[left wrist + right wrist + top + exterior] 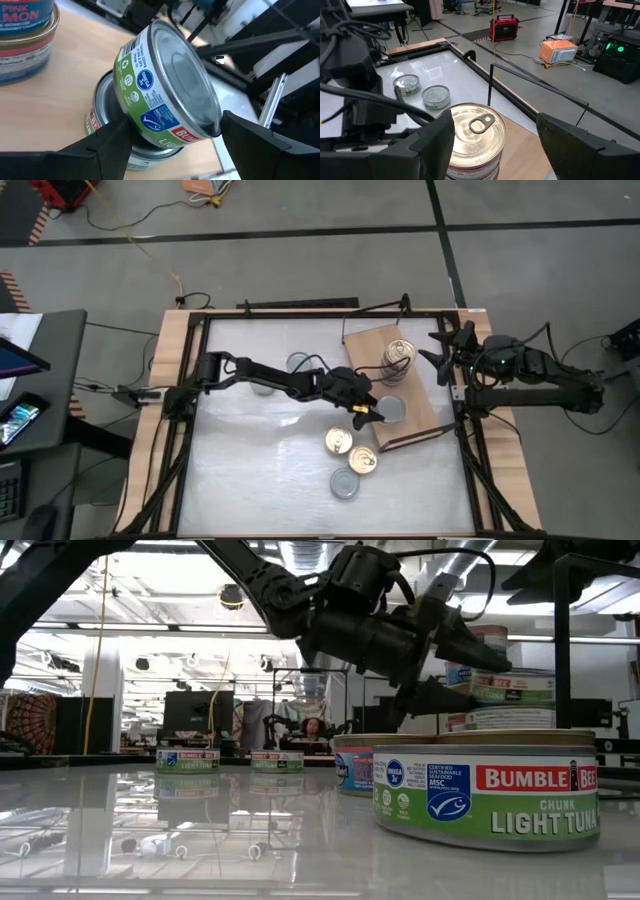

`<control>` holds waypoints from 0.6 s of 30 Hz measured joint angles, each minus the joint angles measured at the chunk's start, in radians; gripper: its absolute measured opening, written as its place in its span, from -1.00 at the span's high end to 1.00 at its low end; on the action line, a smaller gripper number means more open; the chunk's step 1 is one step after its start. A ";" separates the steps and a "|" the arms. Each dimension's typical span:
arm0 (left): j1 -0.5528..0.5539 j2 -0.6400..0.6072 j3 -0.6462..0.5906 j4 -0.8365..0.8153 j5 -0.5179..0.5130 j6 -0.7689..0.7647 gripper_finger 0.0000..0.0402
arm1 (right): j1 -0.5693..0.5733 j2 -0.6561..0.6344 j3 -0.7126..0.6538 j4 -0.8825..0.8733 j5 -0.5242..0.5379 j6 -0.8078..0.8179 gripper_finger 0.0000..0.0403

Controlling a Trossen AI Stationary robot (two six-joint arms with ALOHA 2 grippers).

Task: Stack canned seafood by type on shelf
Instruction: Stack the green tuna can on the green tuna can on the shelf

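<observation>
Left hand (366,412) reaching across the bench (250,470) to the near edge of the shelf (420,415), clamped on a green-labelled tuna tin (165,95) with a plain silver lid. Tin carried tilted, directly above a like silver-lidded tin (107,117) already lying on the board, evidently so that tuna goes on tuna. Lower edge close to the tin beneath, perhaps touching; hard to tell from the wrist view. Needs levelling and centring before release, or likely to slide off the rim below.

Farther along the shelf, a separate stack of gold pull-tab tins (398,358), labelled pink salmon in the left wrist view, kept apart from the tuna pile to sort by type.

Right hand (445,352) waiting at the shelf's far corner, fingers spread wide and holding nothing, right beside the salmon stack, well out of the left arm's way.

Still to sort on the bench: two gold-lidded tins (350,450) and one silver tin (344,484) near the front, plus two more tins (285,370) partly hidden under the left arm.
</observation>
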 joint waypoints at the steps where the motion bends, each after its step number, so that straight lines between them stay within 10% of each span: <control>1: 0.000 -0.007 0.000 -0.017 -0.004 0.009 -0.40 | 0.000 0.000 0.000 0.000 0.000 0.000 -0.52; 18: 0.010 -0.082 -0.002 -0.172 -0.025 0.083 -0.39 | 0.000 0.000 0.000 0.010 0.000 0.006 -0.52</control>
